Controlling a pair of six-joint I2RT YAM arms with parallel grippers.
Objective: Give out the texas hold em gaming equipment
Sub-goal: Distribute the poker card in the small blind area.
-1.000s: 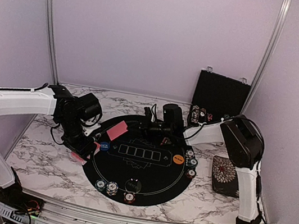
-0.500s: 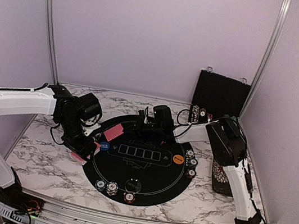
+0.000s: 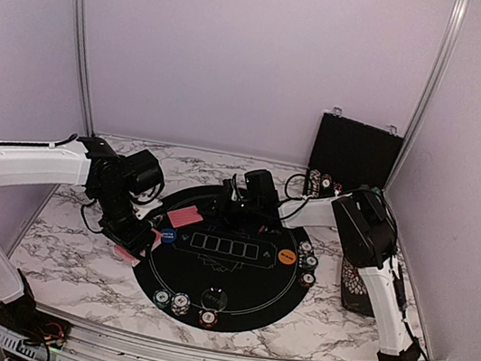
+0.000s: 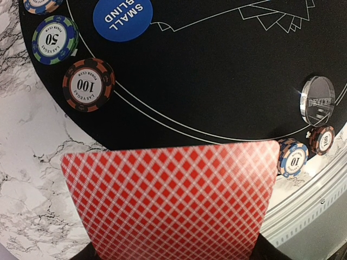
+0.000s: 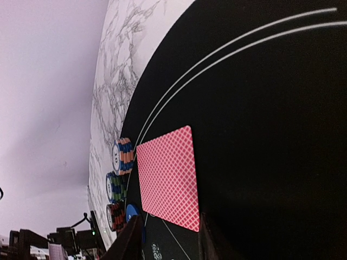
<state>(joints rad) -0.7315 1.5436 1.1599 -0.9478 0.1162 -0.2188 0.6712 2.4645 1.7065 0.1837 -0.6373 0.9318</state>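
Marble table (image 3: 73,255) under a round black mat (image 3: 232,291) is enclosed by plain lilac walls. On the mat's far-left part a loose card (image 5: 167,176) lies flat, red back up. Three chip stacks (image 5: 122,157) stand just beside its short edge, and the small-blind button (image 4: 122,16) is near.

The right gripper (image 5: 171,242) is seen low over the mat with its jaws parted a modest way. The card's near corner lies close between the fingers and appears free of both, though contact cannot be ruled out from this angle. The left gripper (image 3: 133,242) is closed on the held cards (image 4: 171,200) at the mat's left rim. Whether one card or a whole pack is pinched cannot be told, since only the top back is shown.

Several slips are judged possible from here:
- If the right fingers were drawn back without being lifted, the loose card could be dragged or skewed by a pad.
- If the card were pushed sideways, the neighbouring stacks could be knocked over.
- The held cards are gripped at one end only, so they could be fanned or dropped by a quick swing.
- A low pass could sweep their free edge into the 100 chip (image 4: 88,85).
- Both arms are crowded over the same side of the mat, so a collision could be caused by simultaneous moves.
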